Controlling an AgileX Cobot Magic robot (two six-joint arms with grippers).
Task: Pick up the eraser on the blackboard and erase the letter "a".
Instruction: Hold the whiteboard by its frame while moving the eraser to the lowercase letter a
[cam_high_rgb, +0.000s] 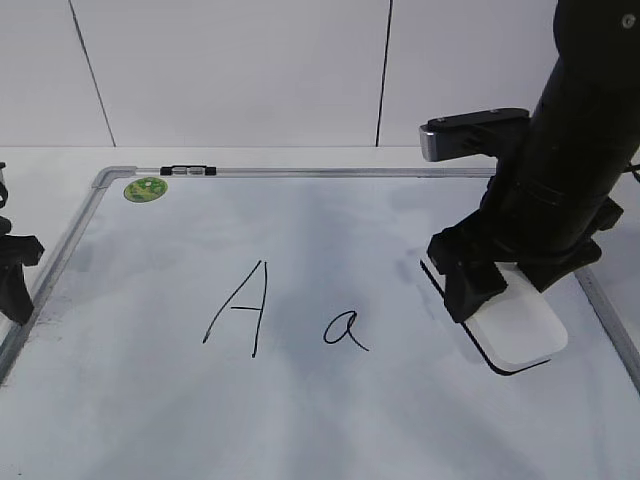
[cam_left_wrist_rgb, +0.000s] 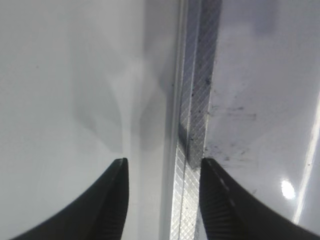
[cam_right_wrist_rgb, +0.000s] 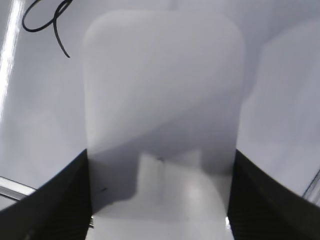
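The left claw sits at the far left edge of the blackboard, its two dark fingers spread apart and straddling the board's grey metal frame with nothing between them. A round green sticker lies in the board's far left corner. Right of it, near the middle, stands the capital "A", and just beside that the letter "a", unerased. Further right, the right claw is clamped on the eraser, one finger against each long side. The eraser is held up above the board's right part, well apart from the "a". Its long axis runs diagonally, from far-left to near-right in the exterior view.
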